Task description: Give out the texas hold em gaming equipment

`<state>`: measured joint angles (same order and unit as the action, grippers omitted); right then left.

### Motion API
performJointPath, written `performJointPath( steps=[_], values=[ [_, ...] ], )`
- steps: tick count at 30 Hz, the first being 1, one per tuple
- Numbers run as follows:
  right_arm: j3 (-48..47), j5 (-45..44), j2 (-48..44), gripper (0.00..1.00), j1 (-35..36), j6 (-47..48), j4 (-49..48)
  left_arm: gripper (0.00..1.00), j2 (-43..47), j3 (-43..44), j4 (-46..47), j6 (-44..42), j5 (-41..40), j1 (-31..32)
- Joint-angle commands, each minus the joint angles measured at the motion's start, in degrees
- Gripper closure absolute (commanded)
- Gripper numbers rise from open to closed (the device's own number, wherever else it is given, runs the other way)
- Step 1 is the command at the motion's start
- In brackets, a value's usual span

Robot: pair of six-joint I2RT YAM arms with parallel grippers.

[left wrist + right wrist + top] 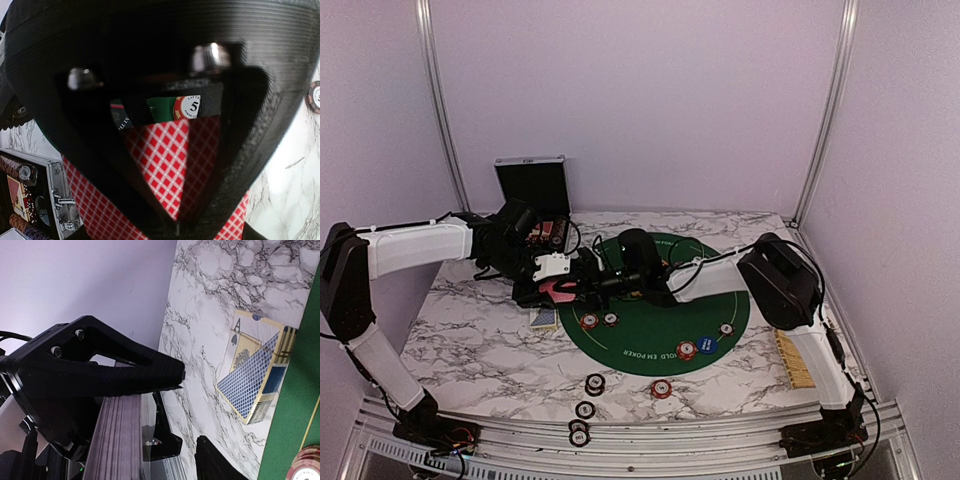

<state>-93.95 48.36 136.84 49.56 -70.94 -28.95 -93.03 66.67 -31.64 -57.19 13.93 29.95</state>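
Red-checked playing cards (162,150) lie pinched between the fingers (125,195) of the left gripper (177,222).

Traffic jam at the left edge of the green mat (650,335): the left arm (420,248) and right arm (710,275) meet there over a red-checked card (165,155), with the open black case (532,185) walling off the corner behind. Poker chips (595,384) dot the front strip and blue-backed cards (545,320) sit beside the mat, but the marble (460,345) at front left offers a wide lane.
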Motion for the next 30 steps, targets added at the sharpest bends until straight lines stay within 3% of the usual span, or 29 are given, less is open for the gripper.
performJointPath(
  steps=[1, 17, 30],
  values=[
    [-3.2, -1.1, 0.6, 0.48, 0.3, 1.3, 2.0, 0.51, 0.2, 1.7, -1.4, 0.1, 0.4, 0.0],
    [-4.3, -3.2, -1.2, 0.58, -0.2, 10.3, 14.0, 0.57, 0.7, 1.2, -3.6, 0.4, -1.2, -0.1],
    [1.6, -4.0, -6.0, 0.71, -1.7, 12.2, 14.0, 0.63, 0.8, 0.6, -3.8, 0.7, -1.9, -0.2]
  ],
)
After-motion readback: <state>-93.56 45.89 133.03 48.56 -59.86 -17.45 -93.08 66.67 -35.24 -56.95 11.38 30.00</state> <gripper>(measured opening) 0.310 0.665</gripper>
